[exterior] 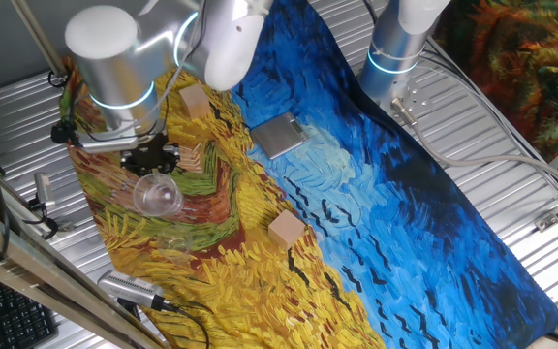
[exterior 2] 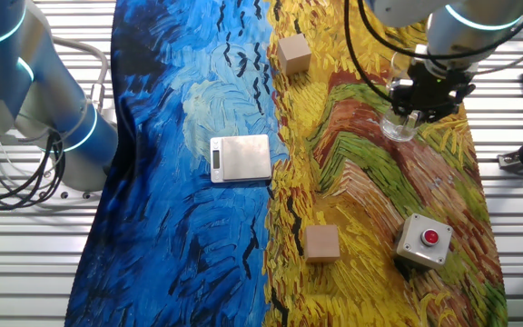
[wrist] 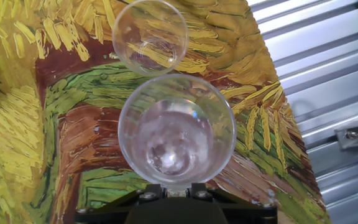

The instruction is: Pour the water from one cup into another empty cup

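Note:
In the hand view a clear cup (wrist: 176,134) fills the middle, with what looks like water shimmering in its bottom. My gripper (wrist: 176,188) is shut on this cup's near side, a black finger on either flank. A second clear cup (wrist: 150,36) stands just beyond it on the yellow part of the painted cloth and looks empty. In one fixed view the held cup (exterior: 158,194) sits right below my gripper (exterior: 153,160). The other fixed view shows the same cup (exterior 2: 399,127) under the gripper (exterior 2: 413,102). Whether it touches the cloth I cannot tell.
A silver scale (exterior 2: 241,157) lies mid-cloth. Two wooden blocks (exterior 2: 322,243) (exterior 2: 293,53) sit on the yellow side, and a box with a red button (exterior 2: 424,240) is near the front. A second arm's base (exterior: 395,48) stands at the cloth's far edge. Ribbed metal table (wrist: 328,68) borders the cloth.

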